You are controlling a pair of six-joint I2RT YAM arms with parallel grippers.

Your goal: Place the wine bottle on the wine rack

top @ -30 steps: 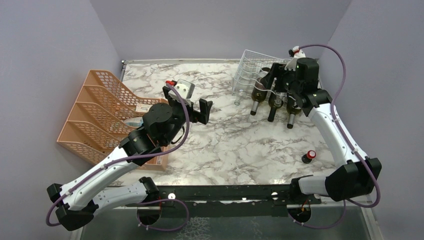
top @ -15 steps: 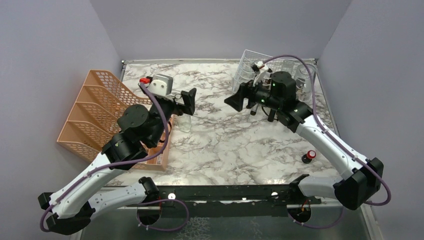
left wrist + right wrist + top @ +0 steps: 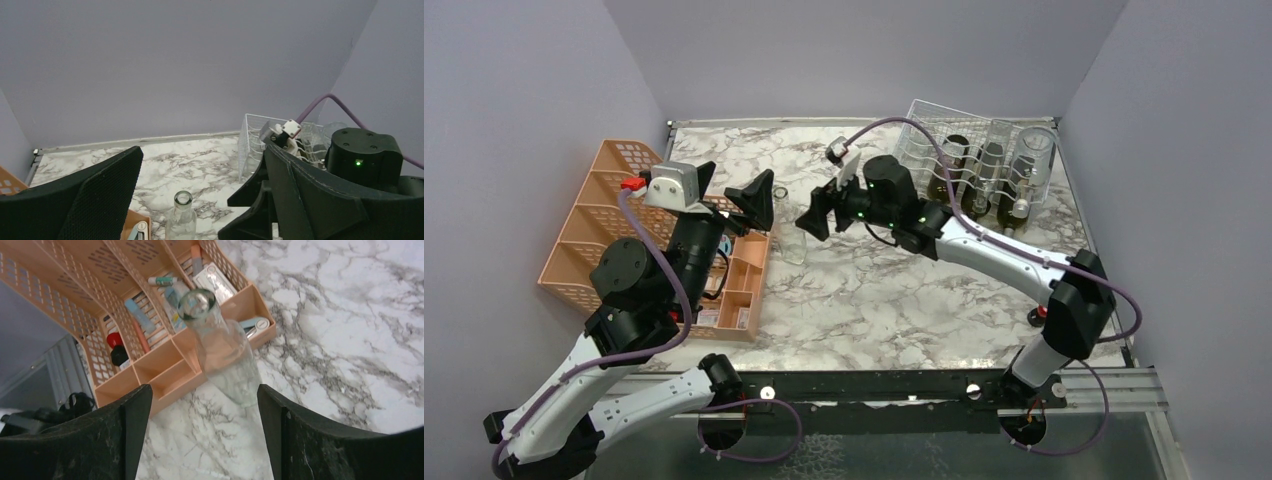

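Note:
A clear glass wine bottle (image 3: 792, 243) stands upright on the marble table beside the orange tray; its open mouth shows in the left wrist view (image 3: 182, 199), and the right wrist view looks down on it (image 3: 220, 347). My right gripper (image 3: 820, 212) hovers just right of it, open and apart from the glass (image 3: 202, 392). Left of the bottle, my left gripper (image 3: 730, 190) is raised and wide open with nothing in it (image 3: 202, 150). The wire wine rack (image 3: 919, 128) stands at the back right and holds three dark bottles (image 3: 945, 176), with clear ones above them.
An orange mesh tiered organizer (image 3: 609, 215) sits at the left, with an orange compartment tray (image 3: 746, 285) of small items in front of it. A small black and red cap (image 3: 1035, 317) lies by the right arm. Purple walls close in three sides.
My right gripper left the rack and swung left across the table to the clear bottle. The left arm drew back left toward the organizer.

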